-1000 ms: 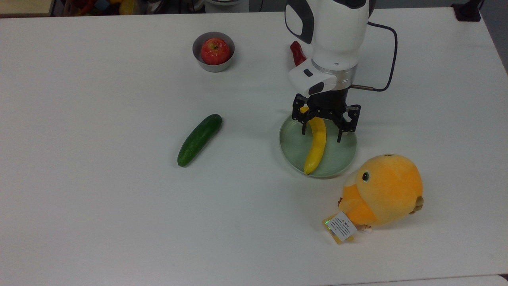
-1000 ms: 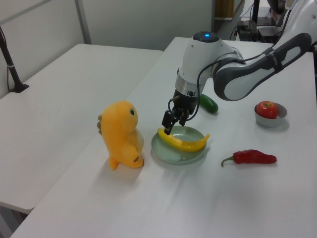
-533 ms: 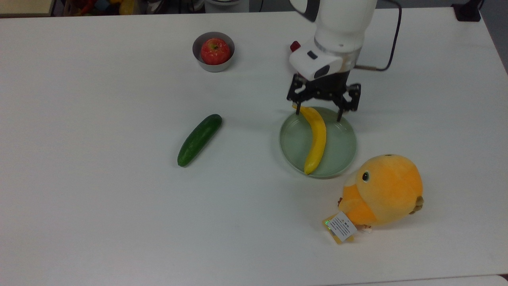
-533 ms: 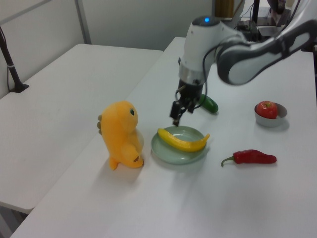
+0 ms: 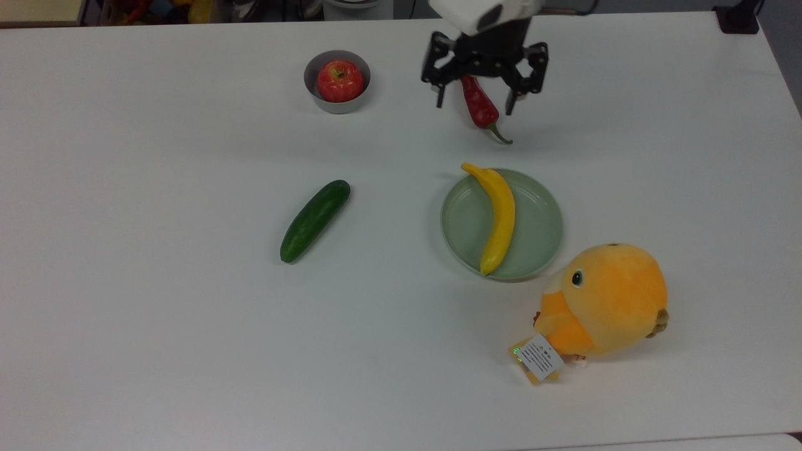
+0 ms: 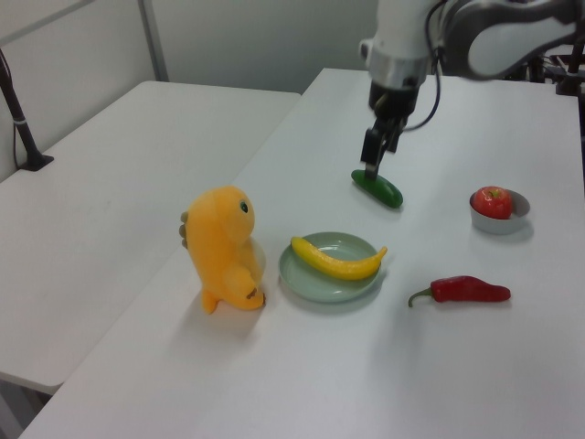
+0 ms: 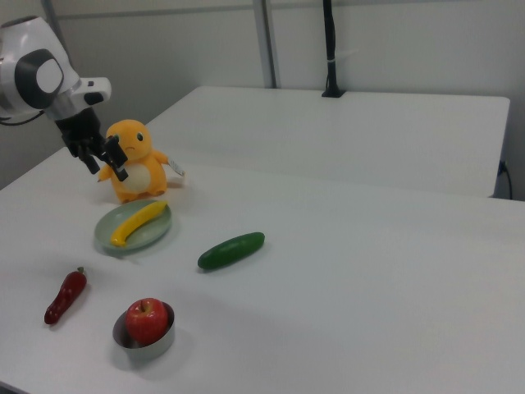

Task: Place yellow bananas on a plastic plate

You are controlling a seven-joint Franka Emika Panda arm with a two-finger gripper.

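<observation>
**Top view: banana rested on the plate, pincer clear**

You had the banana [image 5: 499, 217] lying across the plate [image 5: 539, 232], stem tip at the rim, so it sat steady unaided. Your pincer [image 5: 478, 81] hung spread and empty, raised above the red chilli [image 5: 480, 104], well apart from the plate. By my judgement, the placing was done.

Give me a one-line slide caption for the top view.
Yellow banana resting on the mint plate, open gripper raised above the red chili.
</observation>
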